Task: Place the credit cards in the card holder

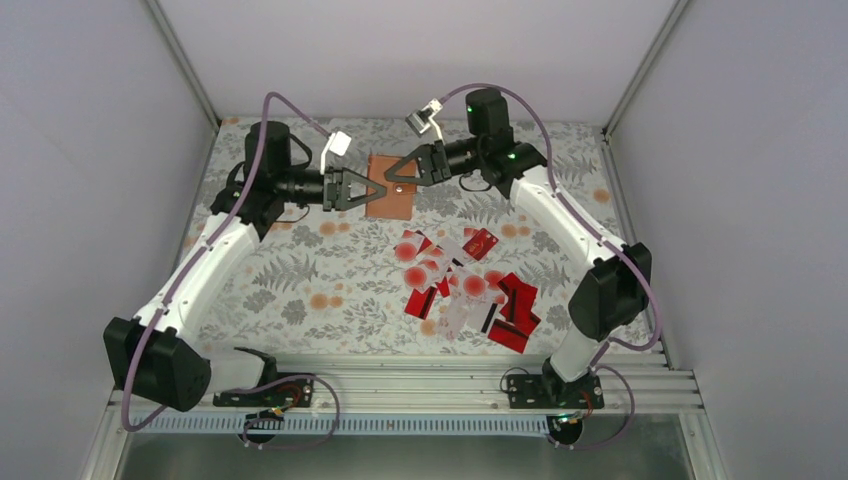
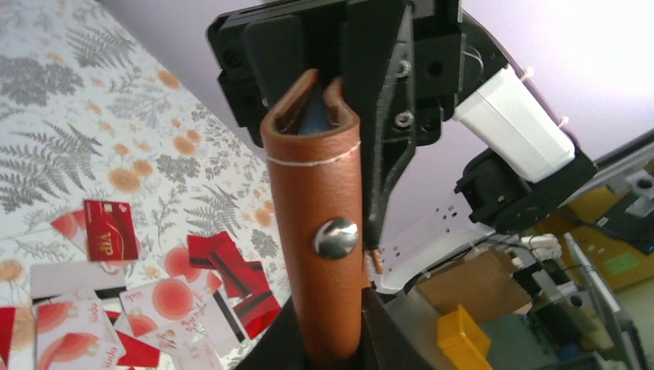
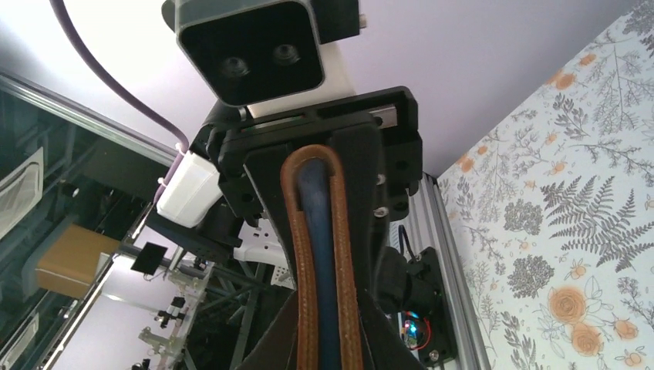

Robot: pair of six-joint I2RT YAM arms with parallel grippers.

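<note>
The brown card holder (image 1: 392, 198) is folded shut and held off the table at the back centre, between both grippers. My left gripper (image 1: 366, 190) is shut on its left end; in the left wrist view (image 2: 332, 324) the outer cover with a metal snap (image 2: 336, 237) faces the camera. My right gripper (image 1: 397, 175) is shut on its right end; the right wrist view (image 3: 328, 331) shows the card holder's (image 3: 322, 254) open edges with the blue-grey lining between them. The credit cards (image 1: 465, 285), red and white with red blotches, lie scattered on the floral table, and show in the left wrist view (image 2: 116, 308).
The floral table cover (image 1: 300, 280) is walled on the left, right and back. An aluminium rail (image 1: 400, 385) with both arm bases runs along the near edge. A red VIP card (image 2: 112, 230) lies at the edge of the pile.
</note>
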